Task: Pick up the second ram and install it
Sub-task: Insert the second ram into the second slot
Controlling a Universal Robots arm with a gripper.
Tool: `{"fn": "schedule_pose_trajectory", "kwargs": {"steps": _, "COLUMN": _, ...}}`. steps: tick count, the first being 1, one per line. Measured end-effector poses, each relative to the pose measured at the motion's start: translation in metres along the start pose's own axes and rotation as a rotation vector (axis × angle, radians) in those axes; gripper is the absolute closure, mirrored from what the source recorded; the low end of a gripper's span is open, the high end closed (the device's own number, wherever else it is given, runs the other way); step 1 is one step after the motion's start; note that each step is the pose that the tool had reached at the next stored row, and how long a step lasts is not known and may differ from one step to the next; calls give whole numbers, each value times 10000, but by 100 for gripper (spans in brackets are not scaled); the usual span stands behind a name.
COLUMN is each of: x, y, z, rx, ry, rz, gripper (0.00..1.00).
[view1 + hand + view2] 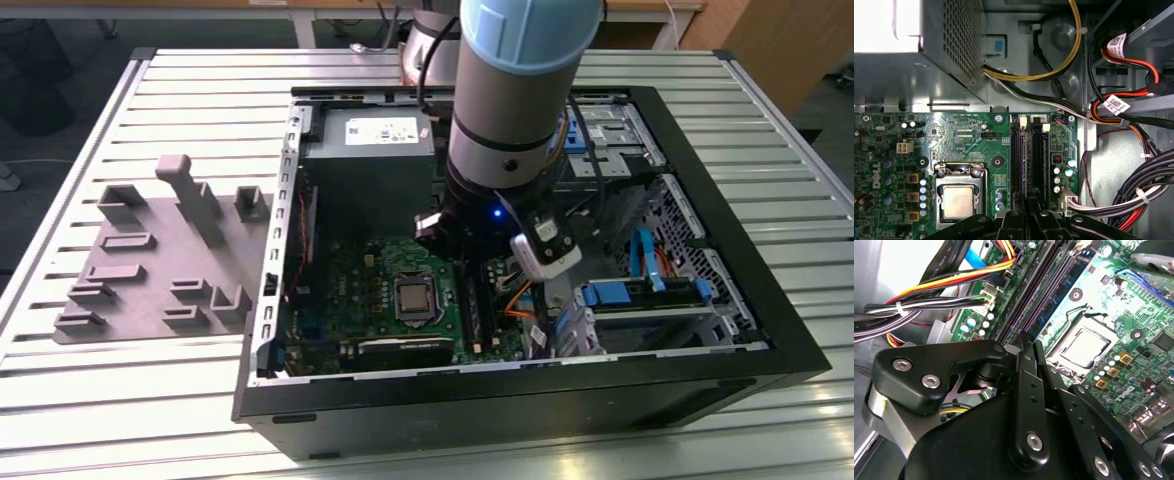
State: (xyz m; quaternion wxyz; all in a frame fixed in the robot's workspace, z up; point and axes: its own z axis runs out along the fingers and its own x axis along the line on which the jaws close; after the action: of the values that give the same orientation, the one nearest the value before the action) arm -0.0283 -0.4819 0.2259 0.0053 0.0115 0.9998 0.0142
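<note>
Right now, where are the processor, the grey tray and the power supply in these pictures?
processor (958,201): first wrist view, middle of its metal lid.
grey tray (160,215): exterior view, bare flat base.
power supply (367,185): exterior view, dark face below its label.

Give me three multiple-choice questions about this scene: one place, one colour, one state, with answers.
1. The grey tray stands: A on the table, at the exterior view's left of the case; B inside the case; C on the floor.
2. The motherboard is: A red; B white; C green.
3. The case is: A upside down; B open, its inside showing; C closed by a panel.
Answers: A, the tray sits on the slatted table beside the case; C, the board looks green; B, the board shows from above.
</note>
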Motion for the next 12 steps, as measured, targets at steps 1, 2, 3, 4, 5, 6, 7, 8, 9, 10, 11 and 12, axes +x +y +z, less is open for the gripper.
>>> {"fn": "schedule_pose_trajectory", "kwargs": {"steps": 1, "x": 0, "y": 0, "z": 4, "rx": 1, "ry": 1, "rz": 4, "gripper": 86}}
{"fn": "schedule_pose_trajectory", "kwargs": {"steps": 2, "x": 0, "y": 0, "z": 8, "rx": 1, "ry": 0, "rz": 8, "gripper": 86}}
{"fn": "schedule_pose_trajectory", "kwargs": {"steps": 3, "x": 0, "y": -1, "z": 12, "rx": 1, "ry": 0, "rz": 12, "gripper": 86}}
{"fn": "schedule_pose_trajectory", "kwargs": {"steps": 4, "x": 0, "y": -1, "z": 16, "rx": 1, "ry": 0, "rz": 15, "gripper": 86}}
{"fn": "schedule_pose_trajectory", "kwargs": {"steps": 5, "x": 0, "y": -1, "z": 19, "rx": 2, "ry": 0, "rz": 18, "gripper": 86}}
{"fn": "schedule_pose_trajectory", "kwargs": {"steps": 6, "x": 0, "y": -1, "z": 23, "rx": 2, "ry": 0, "rz": 21, "gripper": 86}}
{"fn": "schedule_pose_trajectory", "kwargs": {"steps": 7, "x": 0, "y": -1, "z": 27, "rx": 3, "ry": 0, "rz": 24, "gripper": 86}}
{"fn": "schedule_pose_trajectory", "kwargs": {"steps": 8, "x": 0, "y": -1, "z": 30, "rx": 3, "ry": 0, "rz": 27, "gripper": 86}}
{"fn": "schedule_pose_trajectory", "kwargs": {"steps": 9, "x": 0, "y": -1, "z": 33, "rx": 3, "ry": 0, "rz": 30, "gripper": 86}}
{"fn": "schedule_pose_trajectory", "kwargs": {"steps": 10, "x": 0, "y": -1, "z": 35, "rx": 3, "ry": 0, "rz": 33, "gripper": 86}}
{"fn": "schedule_pose_trajectory", "kwargs": {"steps": 11, "x": 0, "y": -1, "z": 38, "rx": 2, "ry": -1, "rz": 36, "gripper": 86}}
{"fn": "schedule_pose_trajectory", "kwargs": {"steps": 12, "x": 0, "y": -1, "z": 41, "rx": 2, "ry": -1, "rz": 39, "gripper": 86}}
